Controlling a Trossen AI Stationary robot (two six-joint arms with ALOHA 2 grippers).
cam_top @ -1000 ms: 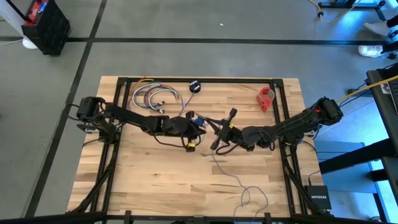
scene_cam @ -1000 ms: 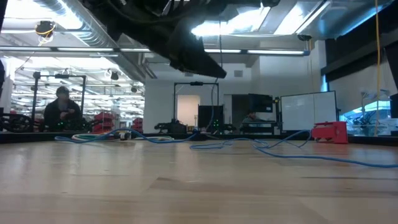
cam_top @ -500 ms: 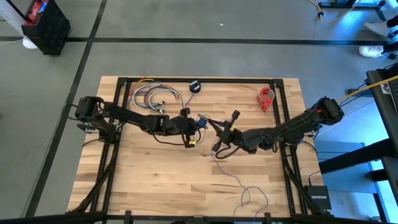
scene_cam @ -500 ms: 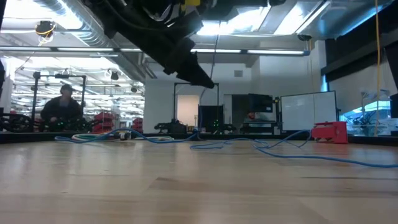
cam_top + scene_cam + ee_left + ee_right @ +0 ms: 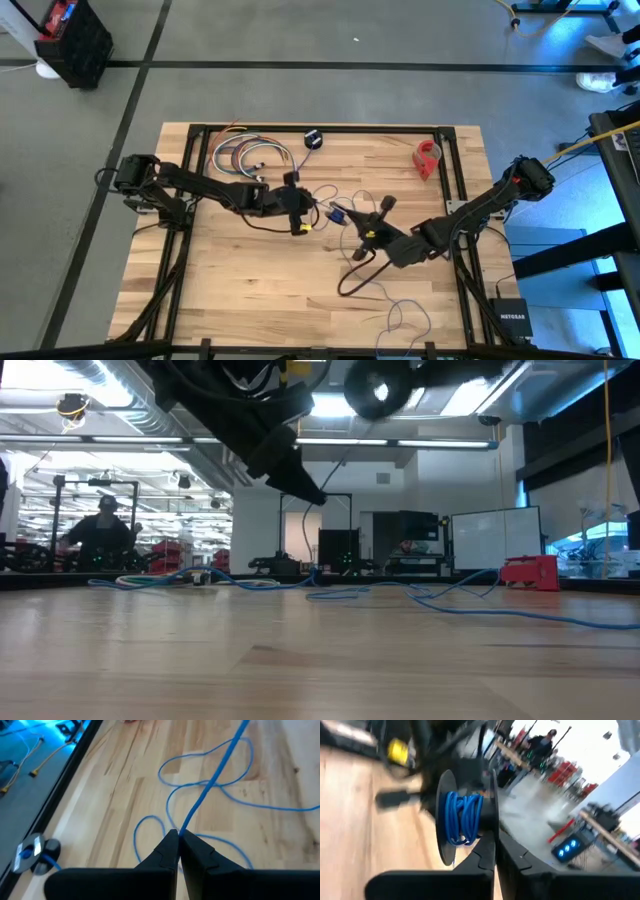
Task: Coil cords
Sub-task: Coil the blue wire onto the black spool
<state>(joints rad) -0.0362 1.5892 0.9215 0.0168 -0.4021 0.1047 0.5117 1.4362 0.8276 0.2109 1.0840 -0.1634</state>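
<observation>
High view: our arms have drawn apart over the table (image 5: 240, 290).
Left gripper (image 5: 178, 836): clamped on the cord (image 5: 210, 785).
Right gripper (image 5: 495, 837): pinching the spool (image 5: 462, 817), just right of the left gripper.
Meaning: we're tensioning, winding continues.

Table (image 5: 250, 270): light wood planks, black frame around the edge. Both arms dark, nearly black; yellow tag on left gripper (image 5: 297, 226) and on right gripper (image 5: 372, 234). Cord (image 5: 210, 785): bright blue in the left wrist view, thin grey-purple in the high view (image 5: 405, 310). Spool (image 5: 462, 817): black discs, blue cord wound between them. Cable bundle (image 5: 245, 155): multicoloured strands, white ends. Small object (image 5: 428, 157): red. Floor (image 5: 300, 90): grey with black lines. Box (image 5: 530, 572) at far table edge: red.
</observation>
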